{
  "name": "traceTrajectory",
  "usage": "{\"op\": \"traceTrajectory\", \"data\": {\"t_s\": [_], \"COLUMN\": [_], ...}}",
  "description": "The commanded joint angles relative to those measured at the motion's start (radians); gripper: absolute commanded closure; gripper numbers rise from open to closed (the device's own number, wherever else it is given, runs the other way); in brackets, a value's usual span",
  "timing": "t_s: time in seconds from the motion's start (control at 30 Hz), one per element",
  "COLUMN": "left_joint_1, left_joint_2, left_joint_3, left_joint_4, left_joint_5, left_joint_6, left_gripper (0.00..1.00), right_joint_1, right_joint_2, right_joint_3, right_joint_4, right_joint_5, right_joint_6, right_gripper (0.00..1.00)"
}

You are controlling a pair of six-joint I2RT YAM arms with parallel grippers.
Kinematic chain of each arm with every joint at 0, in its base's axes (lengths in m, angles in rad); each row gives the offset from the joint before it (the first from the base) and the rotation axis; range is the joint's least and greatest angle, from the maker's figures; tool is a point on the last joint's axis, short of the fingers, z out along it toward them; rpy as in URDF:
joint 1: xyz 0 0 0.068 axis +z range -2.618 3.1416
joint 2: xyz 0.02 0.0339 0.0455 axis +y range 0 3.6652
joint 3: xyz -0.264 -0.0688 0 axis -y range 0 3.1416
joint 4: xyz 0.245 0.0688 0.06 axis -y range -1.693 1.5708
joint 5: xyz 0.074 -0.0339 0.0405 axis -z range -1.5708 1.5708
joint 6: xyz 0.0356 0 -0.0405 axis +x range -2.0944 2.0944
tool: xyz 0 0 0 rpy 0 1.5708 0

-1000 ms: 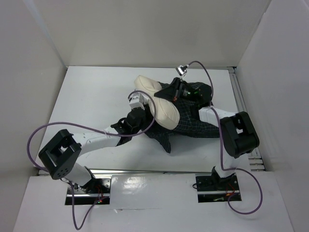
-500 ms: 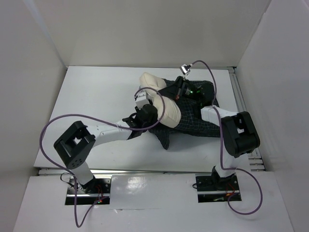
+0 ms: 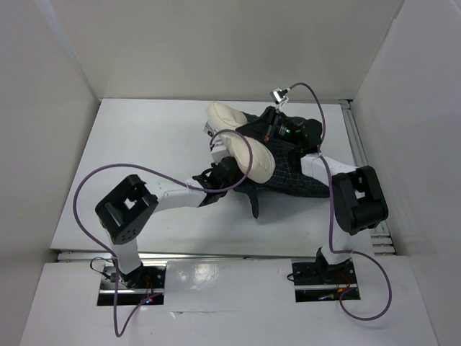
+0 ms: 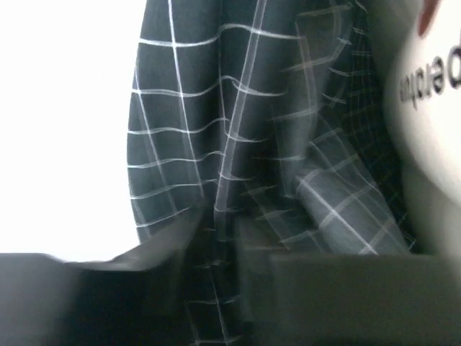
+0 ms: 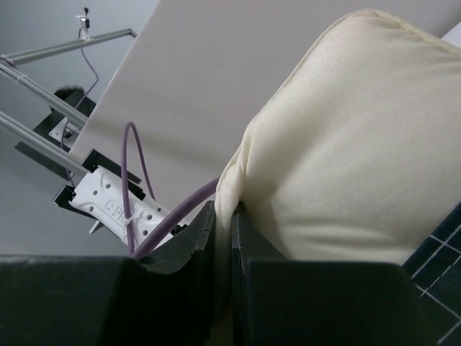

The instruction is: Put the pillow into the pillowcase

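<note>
**Insertion step in hand, pillow not yet fully cased**
Nearest, the left gripper [image 4: 229, 249] was set among the folds of the pillowcase [image 3: 292, 176], its grip not discernible. The pillow [image 3: 248, 151] lay upon the case. Farther off, its seam was pinched by the right gripper [image 5: 224, 216]. Next, the mouth probably needed spreading.

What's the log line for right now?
right end effector: shut on plump cream fabric pillow edge | left end effector: at dark checked fabric pillowcase, grip unclear

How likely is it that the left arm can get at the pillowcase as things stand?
Probably yes: the left gripper sits right against the pillowcase, checked cloth bunched between its jaws, nothing in the way.
</note>
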Motion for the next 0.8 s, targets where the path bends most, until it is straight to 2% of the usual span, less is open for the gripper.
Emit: {"op": "traceTrajectory", "data": {"t_s": [0.0, 0.1, 0.2, 0.33, 0.4, 0.53, 0.63, 0.7, 0.77], "left_joint_1": [-0.009, -0.009, -0.009, 0.002, 0.044, 0.137, 0.160, 0.160, 0.170], "left_joint_2": [-0.002, -0.063, -0.126, -0.232, -0.284, -0.422, -0.513, -0.551, -0.562], "left_joint_3": [0.028, 0.010, 0.010, -0.033, -0.069, -0.165, -0.187, -0.187, -0.161], "left_joint_4": [-0.089, -0.112, -0.212, -0.325, -0.362, -0.376, -0.367, -0.367, -0.367], "left_joint_5": [-0.014, -0.066, -0.152, -0.269, -0.269, -0.155, -0.128, -0.128, -0.128], "left_joint_6": [0.020, 0.029, 0.020, 0.034, 0.023, 0.037, 0.092, 0.120, 0.143], "left_gripper": [0.77, 0.90, 0.91, 0.91, 0.91, 0.91, 0.94, 1.00, 1.00], "right_joint_1": [0.054, 0.054, 0.054, 0.041, 0.030, 0.030, 0.030, 0.030, 0.030], "right_joint_2": [-0.053, -0.072, -0.099, -0.176, -0.235, -0.297, -0.300, -0.279, -0.235], "right_joint_3": [0.060, 0.048, 0.028, -0.031, -0.052, -0.052, -0.073, -0.098, -0.107], "right_joint_4": [0.539, 0.489, 0.372, 0.150, 0.026, -0.246, -0.326, -0.326, -0.317], "right_joint_5": [-0.024, -0.044, -0.055, -0.034, -0.005, 0.036, 0.045, 0.023, -0.027], "right_joint_6": [0.010, -0.029, -0.084, -0.297, -0.372, -0.610, -0.641, -0.641, -0.641], "right_gripper": [1.00, 1.00, 1.00, 1.00, 1.00, 1.00, 1.00, 1.00, 1.00]}}
